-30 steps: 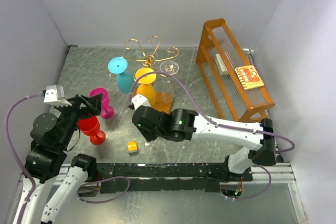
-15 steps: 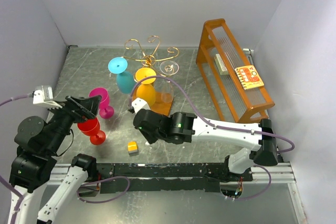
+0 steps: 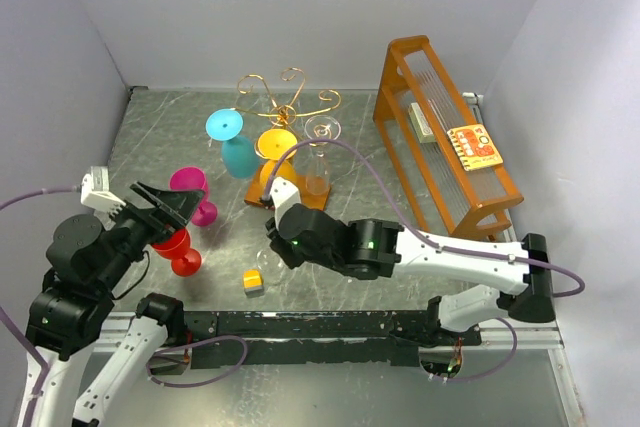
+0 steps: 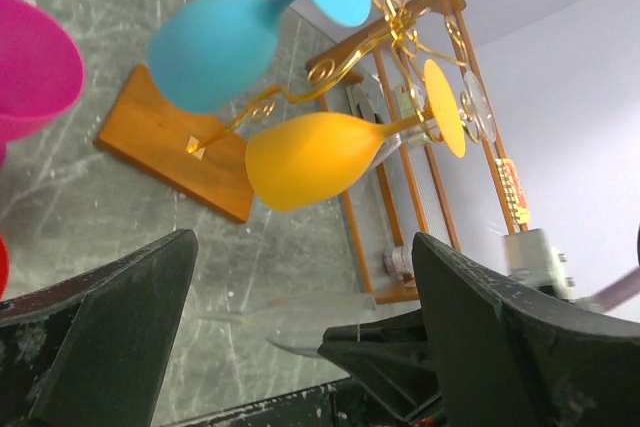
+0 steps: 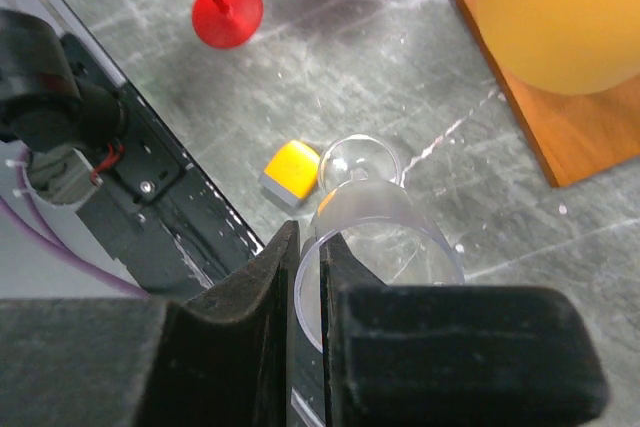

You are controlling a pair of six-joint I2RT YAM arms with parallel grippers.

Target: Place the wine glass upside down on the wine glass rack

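Clear wine glass is held by the right gripper, whose two black fingers are pressed together on the wall of the bowl at its rim. The open mouth faces the wrist camera and the round foot shows through the bowl on the far side. The glass sits over the grey marbled desk near its front edge, just beside a small yellow block and short of the thin gold wire wine glass rack with its flat orange-brown wooden base. Contact with the desk cannot be determined. Hanging upside down on the rack are a turquoise glass, an orange-yellow glass and a second clear glass. The left gripper is spread wide and grips nothing, poised by a magenta glass and a red glass, both standing on the desk. A tall orange slatted wooden frame stands at the right side, well apart from the rack.
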